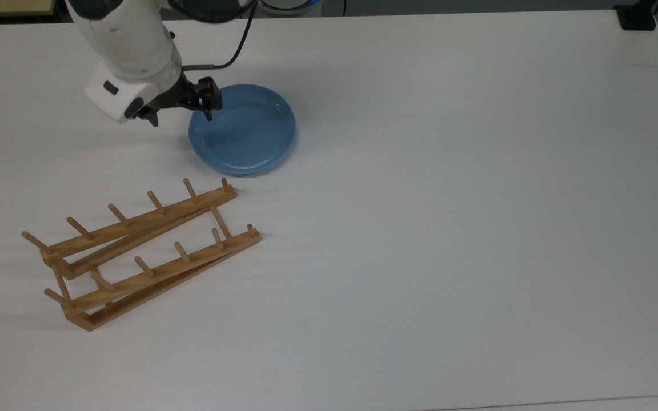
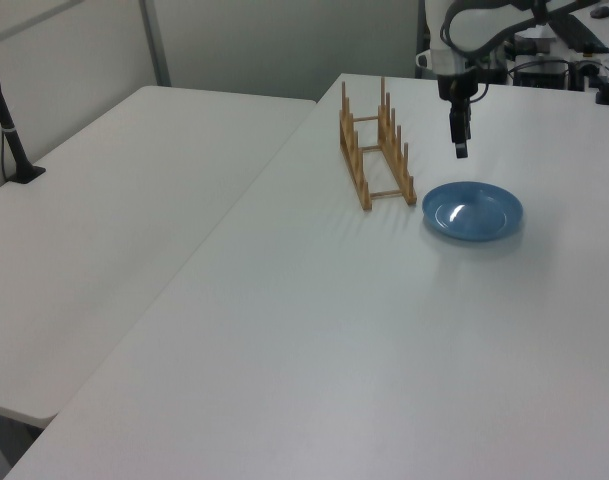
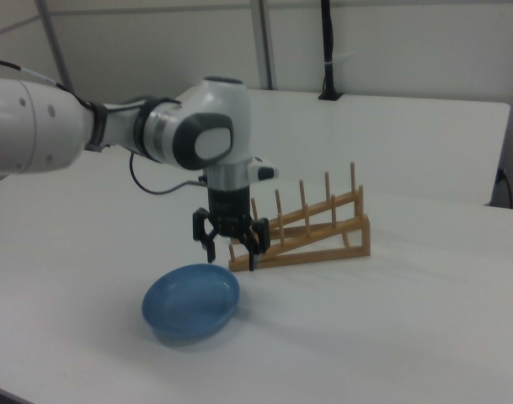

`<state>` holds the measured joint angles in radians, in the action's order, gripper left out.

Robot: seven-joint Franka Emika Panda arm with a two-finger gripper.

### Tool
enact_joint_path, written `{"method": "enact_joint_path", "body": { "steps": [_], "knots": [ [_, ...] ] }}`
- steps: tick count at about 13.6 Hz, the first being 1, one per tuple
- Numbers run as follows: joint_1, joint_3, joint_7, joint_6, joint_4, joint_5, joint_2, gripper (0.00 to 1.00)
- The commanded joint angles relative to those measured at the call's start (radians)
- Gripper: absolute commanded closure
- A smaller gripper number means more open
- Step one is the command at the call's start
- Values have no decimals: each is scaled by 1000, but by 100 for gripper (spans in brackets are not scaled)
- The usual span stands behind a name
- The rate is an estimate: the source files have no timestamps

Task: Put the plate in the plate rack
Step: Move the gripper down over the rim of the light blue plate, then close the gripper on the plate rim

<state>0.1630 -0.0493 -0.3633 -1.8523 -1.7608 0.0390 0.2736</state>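
— Since the plate [image 1: 242, 129] lies flat on the desk [image 1: 449, 200], toward the far edge in the top view, would you say anything is done yet?

— Nothing that counts. The plate rack [image 1: 140, 251] stands empty nearer the top view's left edge of the desk, its near end close beside the plate, no plate between its pegs.

— And the gripper [image 3: 230, 245]?

— It hangs over the plate's rim on the rack side. In the right view the fingers [image 3: 253, 253] are spread wide and grasp nothing; they are still well above the rim, and neither tip touches it.

— So what's left?

— By my reckoning, nearly all of it: straddle the rim, close, lift, tip the plate upright, carry it across and lower it into a slot between two pairs of pegs. The approach is the only part under way.
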Motion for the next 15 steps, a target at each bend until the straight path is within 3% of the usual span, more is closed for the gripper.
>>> {"method": "enact_joint_path", "body": {
  "steps": [1, 6, 12, 15],
  "knots": [
    [-3, -3, -58, -54, -51, 12, 19, 12],
    [-11, -3, -75, -134, -118, 41, 46, 36],
    [-11, -1, -126, -139, -131, 45, 46, 45],
    [-14, -1, -128, -137, -131, 45, 46, 70]
  ]
}}
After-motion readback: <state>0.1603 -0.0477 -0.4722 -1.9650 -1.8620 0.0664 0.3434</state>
